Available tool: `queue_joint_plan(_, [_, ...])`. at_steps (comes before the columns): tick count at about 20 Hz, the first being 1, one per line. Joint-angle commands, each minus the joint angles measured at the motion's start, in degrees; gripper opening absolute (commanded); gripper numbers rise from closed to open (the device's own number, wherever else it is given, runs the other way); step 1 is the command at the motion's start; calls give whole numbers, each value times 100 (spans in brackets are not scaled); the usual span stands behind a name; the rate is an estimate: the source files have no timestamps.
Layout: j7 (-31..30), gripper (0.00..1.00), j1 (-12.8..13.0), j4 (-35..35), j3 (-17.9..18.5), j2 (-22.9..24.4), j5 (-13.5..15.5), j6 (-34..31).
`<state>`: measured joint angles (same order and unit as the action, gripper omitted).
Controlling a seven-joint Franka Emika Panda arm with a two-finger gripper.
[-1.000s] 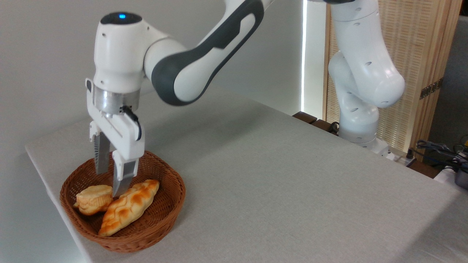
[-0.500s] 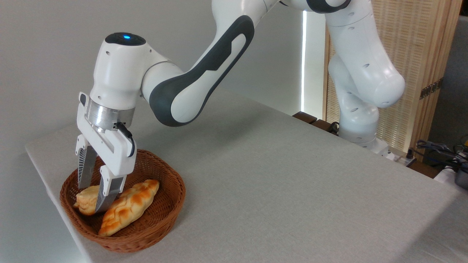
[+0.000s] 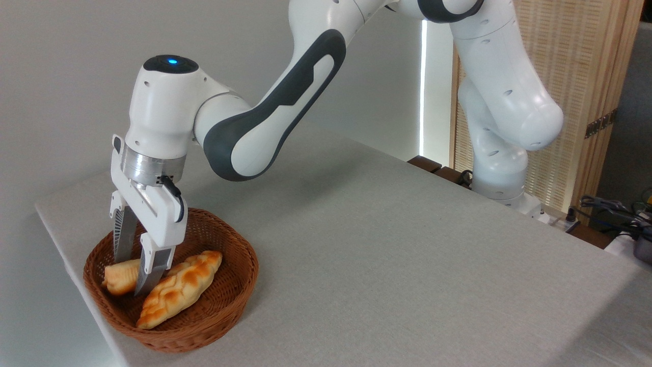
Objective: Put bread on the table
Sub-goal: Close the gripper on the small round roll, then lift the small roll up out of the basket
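The bread, a small pale golden bun, lies in the left part of the brown wicker basket. My gripper reaches down into the basket and its two fingers stand on either side of the bun, wide open. The near finger hides the bun's right half. The bun still rests low in the basket, beside the long braided loaf. The table, covered in light grey cloth, stretches out to the right of the basket.
The basket sits near the table's back left corner, close to the left edge. The arm's white base stands at the table's far right edge. Cables and dark gear lie beyond that edge.
The gripper moved left and down from above the loaf onto the bun, its fingers staying wide open around it. The bun shifted slightly.
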<state>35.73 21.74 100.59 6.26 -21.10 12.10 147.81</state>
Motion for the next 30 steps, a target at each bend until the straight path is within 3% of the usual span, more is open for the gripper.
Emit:
queue_joint_plan(1, [-57, 100, 41, -48, 6, -52, 64, 20])
queue_joint_plan(2, [-58, 92, 49, -48, 6, -52, 64, 20])
queue_joint_plan(3, [-58, 74, 84, -48, 6, -52, 64, 20])
queue_joint_plan(4, [-49, 48, 93, -48, 6, -34, 64, 20])
queue_joint_plan(5, [-31, 36, 93, -48, 6, -34, 64, 20])
queue_joint_plan(15, [-58, 37, 76, -48, 15, 141, 64, -260])
queue_joint_plan(17, [-49, 44, 41, -48, 24, 412, 90, -777])
queue_joint_plan(24, [-5, 48, 5, 241, 164, 1625, 38, -2737])
queue_joint_plan(30, [-84, 53, 58, 1032, 165, 2443, -6, -3670])
